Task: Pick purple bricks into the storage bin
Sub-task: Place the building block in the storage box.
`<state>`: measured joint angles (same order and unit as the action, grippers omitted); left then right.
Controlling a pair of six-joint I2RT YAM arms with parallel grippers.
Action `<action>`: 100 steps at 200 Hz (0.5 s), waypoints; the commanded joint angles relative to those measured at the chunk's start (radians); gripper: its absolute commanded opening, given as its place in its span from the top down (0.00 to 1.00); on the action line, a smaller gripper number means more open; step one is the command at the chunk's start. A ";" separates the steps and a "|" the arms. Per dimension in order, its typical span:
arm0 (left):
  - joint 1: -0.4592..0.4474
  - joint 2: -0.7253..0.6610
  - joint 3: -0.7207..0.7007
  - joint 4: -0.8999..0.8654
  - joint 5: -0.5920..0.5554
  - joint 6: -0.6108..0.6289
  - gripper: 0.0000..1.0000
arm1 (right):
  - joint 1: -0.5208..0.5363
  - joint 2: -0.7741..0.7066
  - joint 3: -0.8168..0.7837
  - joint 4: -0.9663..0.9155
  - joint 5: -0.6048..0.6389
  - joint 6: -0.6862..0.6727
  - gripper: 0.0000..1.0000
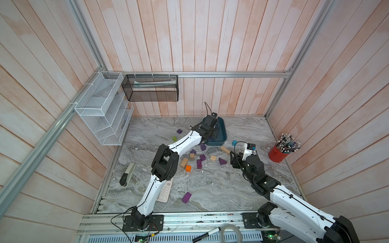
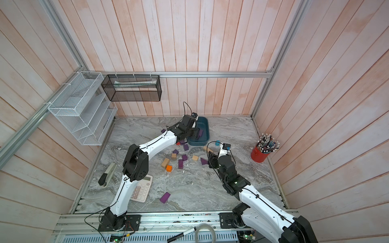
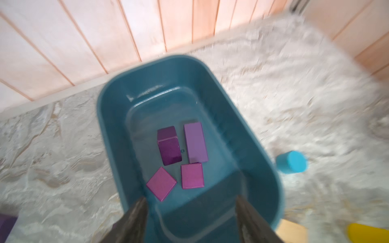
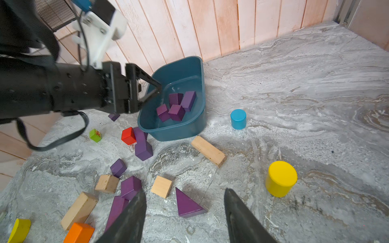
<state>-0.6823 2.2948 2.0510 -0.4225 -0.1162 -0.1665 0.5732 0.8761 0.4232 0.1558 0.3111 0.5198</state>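
Bin (image 3: 263, 168) sits at 12 o'clock on the bench (image 1: 242, 130), close to the back wall. Four purple bricks (image 3: 169, 146) lie loose on its floor — two cubes, a bar, a darker piece — bunched together, none gripped.

Left gripper (image 3: 191, 212) hangs over the bin's near end, jaws apart, nothing between them. Left wrist view is motion-blurred.

Right gripper (image 4: 185, 208) hovers over the bench at about 3 o'clock from the block scatter, jaws spread, holding nothing. A purple wedge (image 4: 187, 205) lies on the bench just ahead of its fingertips.

More purple bricks remain on the bench: a cluster just outside the bin's near wall beside a red block (image 4: 128, 136), several at centre mixed with tan blocks (image 4: 208, 151), and one bar (image 1: 186, 197) alone toward 6 o'clock. One small purple cube (image 1: 179, 131) lies at 11 o'clock, apart from the rest.

Blue cylinder (image 4: 238, 118) stands just beside the bin; yellow cylinder (image 4: 281, 178) stands nearer the right gripper.
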 commanded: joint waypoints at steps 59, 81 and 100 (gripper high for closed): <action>0.064 -0.327 -0.350 0.105 -0.025 -0.096 0.14 | -0.006 0.003 0.028 -0.003 -0.040 -0.024 0.37; 0.077 -0.413 -0.458 0.120 -0.051 -0.111 0.09 | -0.005 0.023 0.035 -0.004 -0.057 -0.023 0.36; 0.088 -0.481 -0.543 0.122 -0.090 -0.125 0.01 | -0.003 0.044 0.048 -0.006 -0.083 -0.031 0.36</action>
<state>-0.6071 1.8957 1.5936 -0.3244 -0.1490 -0.2626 0.5732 0.8986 0.4316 0.1562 0.2684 0.5041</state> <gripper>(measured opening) 0.946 0.641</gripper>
